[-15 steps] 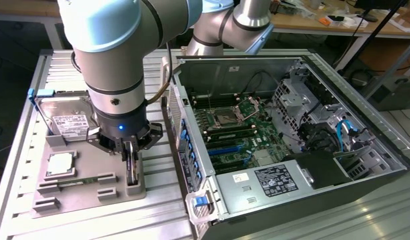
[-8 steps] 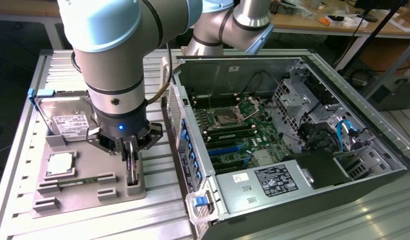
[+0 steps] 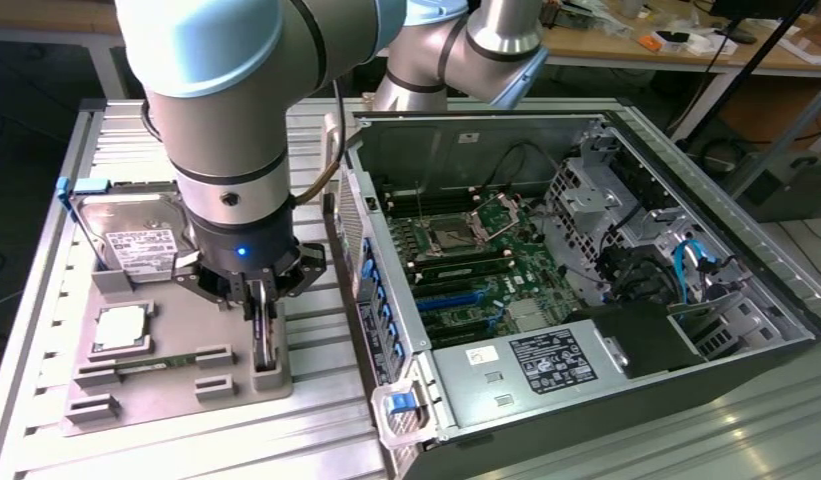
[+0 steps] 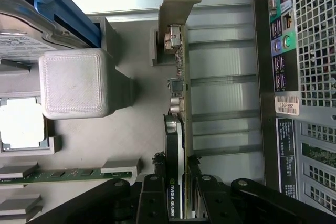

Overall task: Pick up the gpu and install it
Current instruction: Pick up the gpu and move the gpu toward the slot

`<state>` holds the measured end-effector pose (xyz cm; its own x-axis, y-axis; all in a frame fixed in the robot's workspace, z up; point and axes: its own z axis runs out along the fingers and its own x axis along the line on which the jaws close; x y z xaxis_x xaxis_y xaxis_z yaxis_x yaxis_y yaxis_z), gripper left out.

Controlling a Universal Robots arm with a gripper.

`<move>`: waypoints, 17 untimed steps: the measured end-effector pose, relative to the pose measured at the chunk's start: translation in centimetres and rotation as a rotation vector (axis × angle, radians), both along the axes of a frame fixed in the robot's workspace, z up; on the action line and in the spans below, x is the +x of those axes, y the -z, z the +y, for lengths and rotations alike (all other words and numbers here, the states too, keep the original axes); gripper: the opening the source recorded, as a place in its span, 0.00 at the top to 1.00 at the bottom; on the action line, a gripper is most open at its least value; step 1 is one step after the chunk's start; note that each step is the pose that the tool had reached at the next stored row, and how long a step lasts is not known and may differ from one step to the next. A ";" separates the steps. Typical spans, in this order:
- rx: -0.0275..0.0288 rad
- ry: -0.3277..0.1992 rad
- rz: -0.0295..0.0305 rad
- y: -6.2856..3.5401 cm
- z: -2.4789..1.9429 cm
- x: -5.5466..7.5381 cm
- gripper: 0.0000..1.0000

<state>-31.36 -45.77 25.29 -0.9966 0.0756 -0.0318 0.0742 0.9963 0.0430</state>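
Clamping the upright gpu (image 4: 173,145) near one end, end effector (image 3: 259,312) closed on it; risk: card may tilt and jam in holder (image 3: 157,392) slots.

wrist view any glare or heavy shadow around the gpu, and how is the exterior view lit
Wrist view: the processor chip is washed out white, the gpu is dim along its top edge, the gripper reads near black. Exterior view: even room light, no hard shadows, the computer case is darkest inside toward the exterior view's right.
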 end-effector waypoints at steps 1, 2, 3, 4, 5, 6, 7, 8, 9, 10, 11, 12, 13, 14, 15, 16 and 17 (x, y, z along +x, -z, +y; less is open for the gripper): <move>0.0000 0.000 -0.0001 -0.08 0.00 0.0 0.73; 0.0000 0.000 -0.0001 -0.18 0.00 0.0 0.73; -0.0001 0.000 0.0000 -0.30 0.00 0.0 0.73; -0.0002 0.000 0.0000 -0.40 0.00 0.0 0.73; -0.0003 0.000 0.0000 -0.50 0.00 0.0 0.73; -0.0007 0.000 -0.0001 -0.61 0.00 0.0 0.73; -0.0010 0.000 0.0000 -0.73 0.00 0.0 0.73; -0.0016 0.000 0.0000 -0.89 0.00 0.0 0.73; -0.0024 0.000 0.0000 -1.10 0.00 0.0 0.73; -0.0032 0.000 0.0000 -1.26 0.00 0.0 0.73; -0.0038 0.000 0.0000 -1.38 0.00 0.0 0.73; -0.0047 0.000 0.0000 -1.56 0.00 0.0 0.73; -0.0054 0.000 0.0000 -1.68 0.00 0.0 0.73; -0.0059 0.000 0.0000 -1.76 0.00 0.0 0.73; -0.0057 0.000 -0.0002 -1.77 0.00 0.0 0.73; -0.0057 0.000 -0.0002 -1.77 0.00 0.0 0.73; -0.0058 0.000 -0.0002 -1.77 0.00 0.0 0.73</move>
<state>-31.36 -45.77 27.06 -0.9966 0.0755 -0.0324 0.0742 0.9965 0.0373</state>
